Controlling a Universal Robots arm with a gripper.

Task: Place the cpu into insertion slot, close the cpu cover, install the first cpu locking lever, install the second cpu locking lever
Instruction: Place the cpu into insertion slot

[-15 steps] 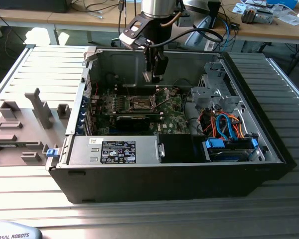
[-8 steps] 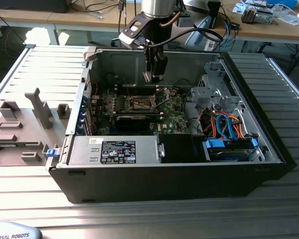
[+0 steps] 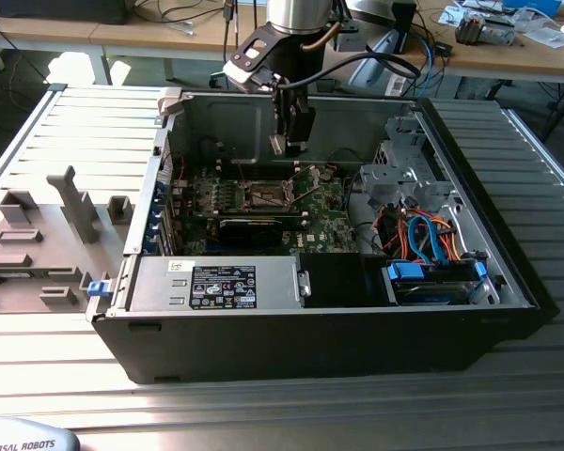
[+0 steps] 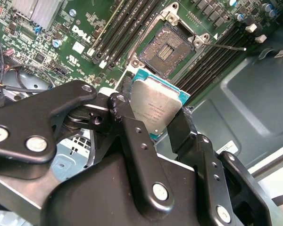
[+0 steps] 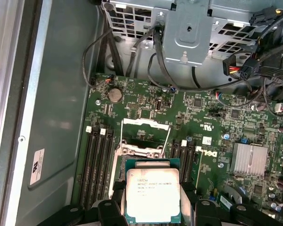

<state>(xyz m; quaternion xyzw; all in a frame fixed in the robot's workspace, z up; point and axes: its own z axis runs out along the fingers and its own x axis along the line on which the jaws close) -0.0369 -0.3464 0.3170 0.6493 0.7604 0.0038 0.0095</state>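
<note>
Claw (image 4: pixel 153 112) pinching cpu (image 5: pixel 153 194), above bare socket (image 4: pixel 166 47), cpu cover (image 5: pixel 146 123) raised, memory slots (image 4: pixel 127 23) flanking

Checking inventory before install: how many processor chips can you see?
1: a flat square silver-topped cpu, clamped in the black gripper's jaws near the empty motherboard socket.

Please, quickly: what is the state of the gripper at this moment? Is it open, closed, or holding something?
Gripper: shut on the cpu, gripping it by two opposite edges; the cpu is not yet in the insertion slot.

Both wrist views seemingly near motherboard (image 5: pixel 188 117) (image 4: pixel 61 28)
</note>
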